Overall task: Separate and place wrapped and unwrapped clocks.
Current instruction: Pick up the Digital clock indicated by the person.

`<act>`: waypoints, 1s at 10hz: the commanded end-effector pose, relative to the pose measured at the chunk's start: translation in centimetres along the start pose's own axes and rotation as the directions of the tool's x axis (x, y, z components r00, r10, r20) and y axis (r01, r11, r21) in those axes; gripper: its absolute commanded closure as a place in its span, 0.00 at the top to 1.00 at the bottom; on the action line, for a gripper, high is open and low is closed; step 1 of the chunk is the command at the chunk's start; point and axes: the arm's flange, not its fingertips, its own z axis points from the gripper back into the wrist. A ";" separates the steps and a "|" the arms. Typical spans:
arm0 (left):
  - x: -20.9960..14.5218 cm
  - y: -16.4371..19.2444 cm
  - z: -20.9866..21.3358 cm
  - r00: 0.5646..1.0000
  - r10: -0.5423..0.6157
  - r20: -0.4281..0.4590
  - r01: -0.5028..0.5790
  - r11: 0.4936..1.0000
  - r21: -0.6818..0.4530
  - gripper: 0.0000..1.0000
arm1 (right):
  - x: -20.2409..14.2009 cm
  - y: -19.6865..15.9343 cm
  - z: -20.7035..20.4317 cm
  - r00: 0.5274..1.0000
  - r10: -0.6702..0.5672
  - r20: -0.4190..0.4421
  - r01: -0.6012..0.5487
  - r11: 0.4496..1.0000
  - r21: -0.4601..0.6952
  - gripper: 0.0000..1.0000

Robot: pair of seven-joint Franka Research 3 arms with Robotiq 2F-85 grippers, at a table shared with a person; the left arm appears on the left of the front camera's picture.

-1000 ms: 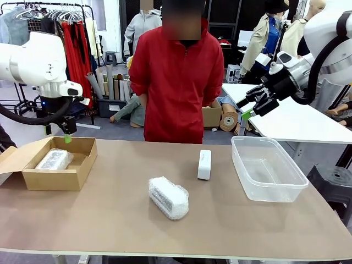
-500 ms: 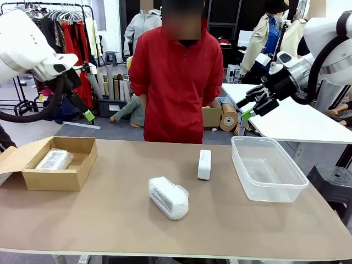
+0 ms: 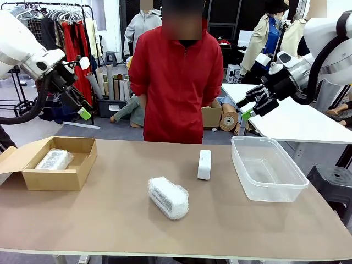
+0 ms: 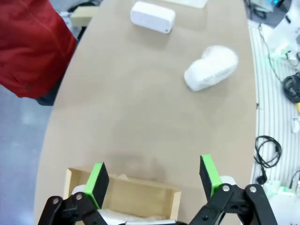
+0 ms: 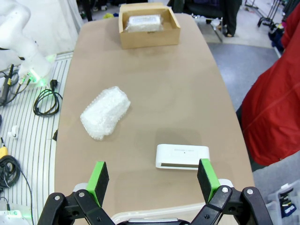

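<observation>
A bubble-wrapped clock lies in the middle of the table. Behind it, the bare white clock stands on edge. A second wrapped clock rests inside the brown cardboard box at the left. My left gripper hangs open high above the box, holding nothing. My right gripper is open too, raised above the clear tub.
A person in a red jacket stands at the far side of the table with hands behind the back. The table has bare room between the box and the tub. Cables lie on the ribbed platform beside it.
My left gripper rose from just above the box rim to well above it and swung to the right. The right arm and all clocks stayed still.
</observation>
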 end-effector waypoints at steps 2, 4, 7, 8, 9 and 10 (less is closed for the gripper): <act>0.4 0.0 -0.4 1.000 0.023 0.003 -0.023 1.000 0.007 1.00 | 0.1 0.0 0.1 1.000 0.005 -0.002 -0.005 1.000 -0.001 1.00; -0.3 0.1 -0.4 0.994 -0.100 0.054 0.099 0.995 0.013 1.00 | 0.1 0.0 0.1 1.000 0.005 -0.002 -0.005 1.000 -0.001 1.00; -1.5 1.7 -1.5 0.943 -0.278 0.183 0.305 0.941 -0.143 1.00 | 0.1 0.0 0.1 1.000 0.005 -0.002 -0.005 1.000 -0.001 1.00; -1.8 2.0 -1.3 0.923 -0.306 0.232 0.345 0.927 -0.148 1.00 | 0.1 0.0 0.1 1.000 0.005 -0.002 -0.005 1.000 -0.001 1.00; -1.9 2.2 -1.0 0.894 -0.336 0.297 0.388 0.912 -0.137 1.00 | 0.1 0.0 0.1 1.000 0.005 -0.002 -0.005 1.000 -0.001 1.00; -2.1 2.6 -0.7 0.874 -0.319 0.368 0.387 0.913 -0.129 1.00 | 0.1 0.0 0.1 1.000 0.005 -0.002 -0.005 1.000 -0.001 1.00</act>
